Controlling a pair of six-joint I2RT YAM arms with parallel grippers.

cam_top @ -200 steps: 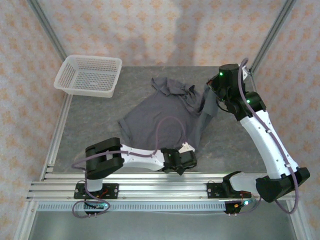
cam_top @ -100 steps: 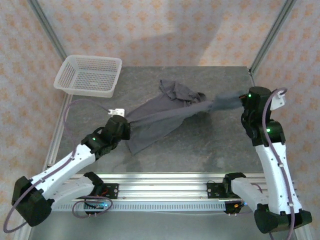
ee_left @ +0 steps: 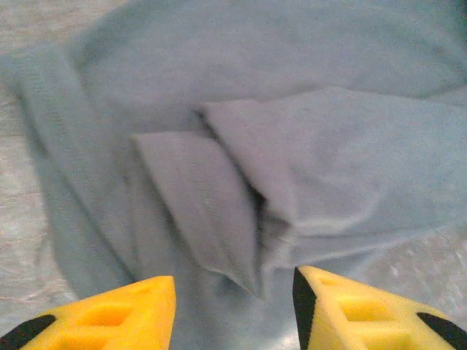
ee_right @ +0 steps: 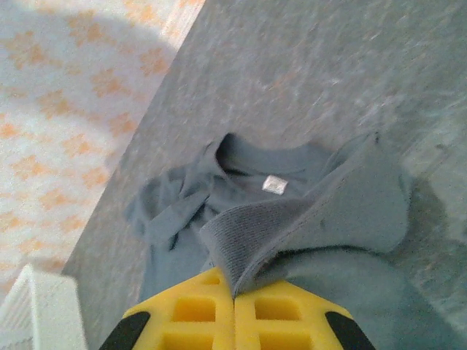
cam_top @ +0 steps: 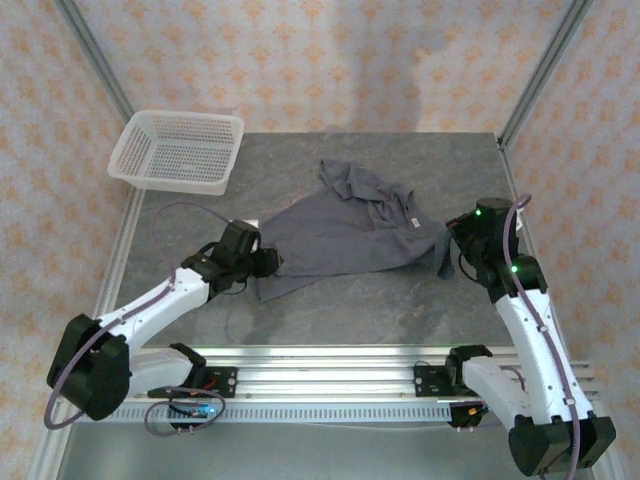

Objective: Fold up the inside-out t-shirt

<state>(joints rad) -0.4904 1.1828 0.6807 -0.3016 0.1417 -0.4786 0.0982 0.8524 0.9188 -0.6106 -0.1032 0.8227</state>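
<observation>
One basket [cam_top: 178, 150] is set well apart from the t-shirt [cam_top: 340, 235], which is pinched in the right gripper [ee_right: 233, 292]; the left gripper [ee_left: 233, 281] is spread above it.

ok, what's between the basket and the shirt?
Nothing, just bare table between the basket and the shirt. The top view shows that stretch plainly.

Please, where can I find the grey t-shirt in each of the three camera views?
Top external: the t-shirt lies mid-table, between the arms.
Left wrist: t-shirt across the frame, beyond the parted left fingers.
Right wrist: t-shirt at centre, its edge pinched by the right fingers.
Shared landmark: the grey table.
</observation>
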